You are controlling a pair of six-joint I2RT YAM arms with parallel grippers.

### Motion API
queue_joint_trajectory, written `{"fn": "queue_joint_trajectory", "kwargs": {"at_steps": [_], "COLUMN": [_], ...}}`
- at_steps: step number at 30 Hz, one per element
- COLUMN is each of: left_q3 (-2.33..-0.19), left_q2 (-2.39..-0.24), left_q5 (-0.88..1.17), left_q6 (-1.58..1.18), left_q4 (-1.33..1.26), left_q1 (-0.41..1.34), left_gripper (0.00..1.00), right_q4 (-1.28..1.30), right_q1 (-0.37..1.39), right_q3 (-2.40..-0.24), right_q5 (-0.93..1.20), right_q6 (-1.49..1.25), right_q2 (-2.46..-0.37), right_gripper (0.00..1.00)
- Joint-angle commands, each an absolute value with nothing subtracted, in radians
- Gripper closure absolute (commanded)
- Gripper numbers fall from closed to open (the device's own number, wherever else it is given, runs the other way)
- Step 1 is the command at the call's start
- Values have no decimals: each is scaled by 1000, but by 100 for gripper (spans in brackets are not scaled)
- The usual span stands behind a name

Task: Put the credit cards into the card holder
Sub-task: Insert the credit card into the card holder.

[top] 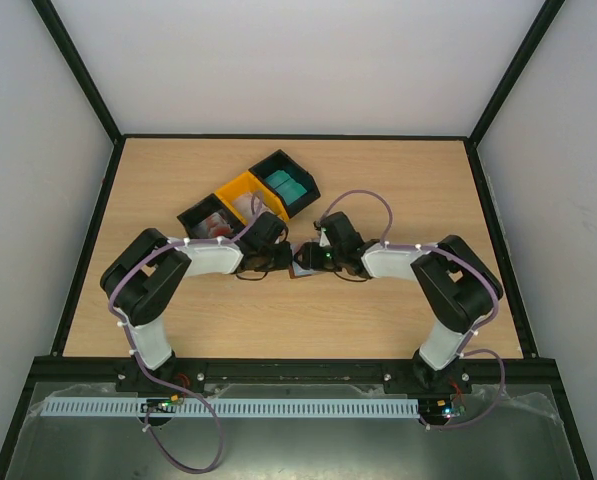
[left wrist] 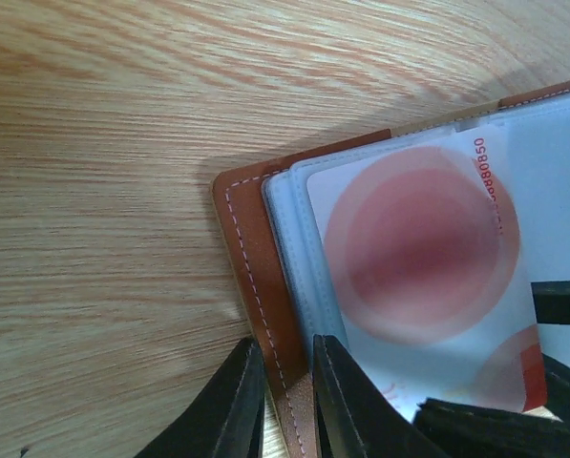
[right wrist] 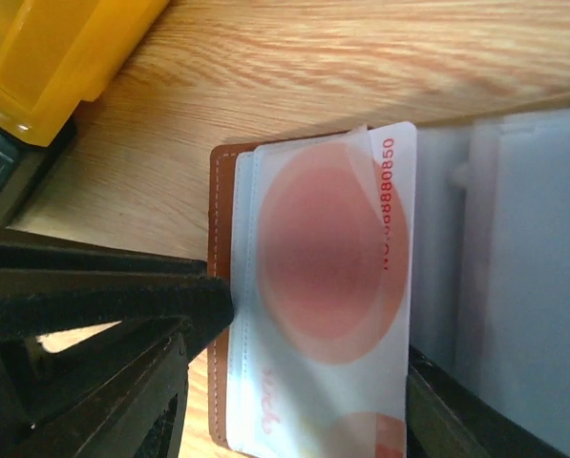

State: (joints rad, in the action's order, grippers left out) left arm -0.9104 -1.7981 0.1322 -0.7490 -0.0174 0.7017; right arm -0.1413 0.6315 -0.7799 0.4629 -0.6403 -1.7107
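The left gripper (left wrist: pixel 283 386) is pinching the brown card holder (left wrist: pixel 249 239) at 9 o'clock; the right gripper (right wrist: pixel 323 353) is standing open, seemingly astride the red-circled white card (right wrist: pixel 327 253).

Crowded at the middle of the table (top: pixel 408 180) by the left gripper (top: pixel 276 258) and right gripper (top: pixel 314 258), nose to nose over the card holder (top: pixel 300 270); no way through between them. Hemmed just behind the left gripper by a slanted row of bins (top: pixel 236 188), with the yellow bin (right wrist: pixel 65 57) near the holder's corner. Free over bare wood along the far edge, on the right side and toward the near edge.
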Motion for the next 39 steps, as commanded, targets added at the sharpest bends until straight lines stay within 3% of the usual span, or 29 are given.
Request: {"fn": "queue_joint_trajectory", "kwargs": {"at_steps": [1, 11, 25, 30, 35, 39], "left_q3": [-871, -857, -863, -877, -887, -896], "left_q2": [-1815, -1792, -1800, -1797, -1779, -1713], "left_q5": [152, 143, 141, 125, 107, 66], "left_q6": [-741, -738, -732, -721, -710, -682], "left_q4": [0, -4, -1, 14, 35, 75], "left_q1": [704, 704, 698, 698, 698, 699], "left_gripper": [83, 84, 84, 83, 82, 73], "right_q4": [-10, 72, 80, 72, 113, 120], "right_q1": [652, 652, 652, 652, 652, 652], "right_q3": [-839, -876, -920, -915, -916, -877], "right_q5": [290, 147, 288, 312, 164, 86], "right_q6": [-583, -579, -545, -557, -580, -597], "right_q2": [-1726, -1632, -1743, -1696, -1604, -1504], "right_gripper": [46, 38, 48, 49, 46, 43]}}
